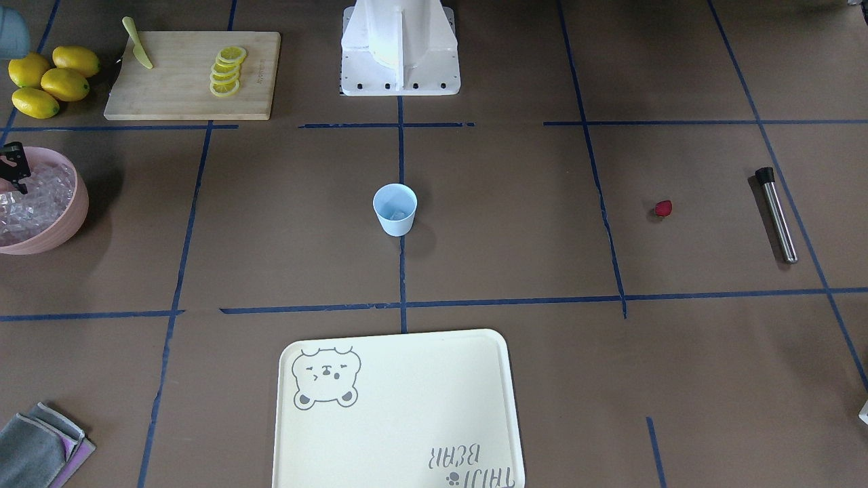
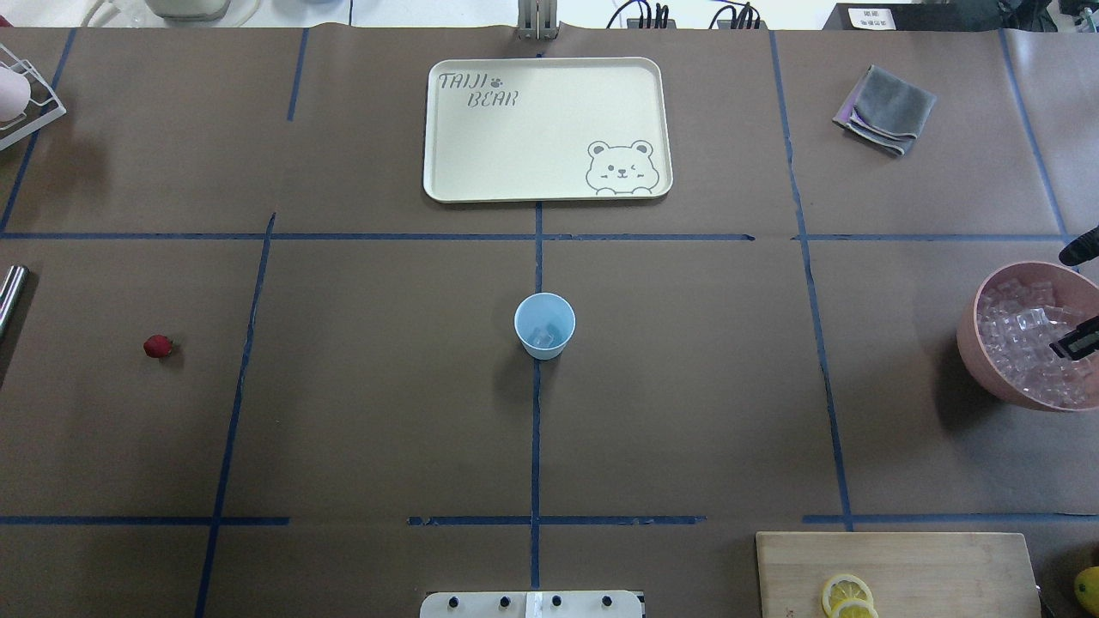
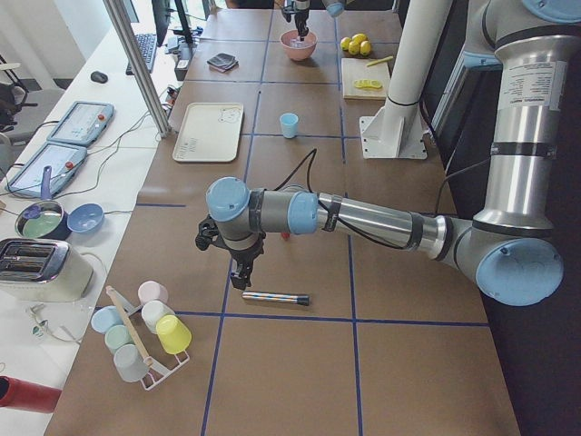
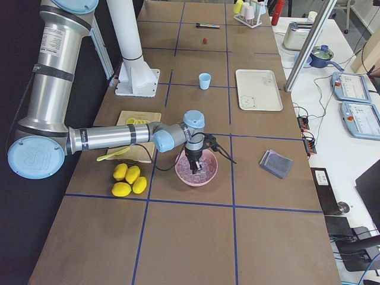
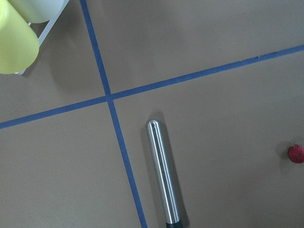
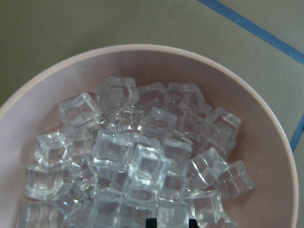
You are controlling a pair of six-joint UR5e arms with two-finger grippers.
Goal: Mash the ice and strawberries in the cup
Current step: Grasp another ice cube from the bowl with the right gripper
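Observation:
The light-blue cup (image 2: pixel 544 326) stands upright at the table's centre with ice (image 2: pixel 543 337) in its bottom. The red strawberry (image 2: pixel 158 347) lies alone on the table on my left side. My right gripper (image 6: pixel 172 222) is low inside the pink bowl (image 6: pixel 266 142) of ice cubes (image 6: pixel 137 156), its fingertips apart among the cubes. My left gripper (image 3: pixel 243 277) hangs over a steel muddler (image 5: pixel 163 175), near the strawberry (image 5: pixel 296 154). Its fingers show in no close view, so I cannot tell if it is open or shut.
A cream bear tray (image 2: pixel 481 154) lies beyond the cup. A cutting board (image 1: pixel 176 95) with lemon slices (image 1: pixel 226 70) and a knife (image 1: pixel 137 45), whole lemons (image 1: pixel 51 80) and a grey cloth (image 2: pixel 887 110) sit on my right side. A rack of cups (image 3: pixel 145 331) stands at my far left.

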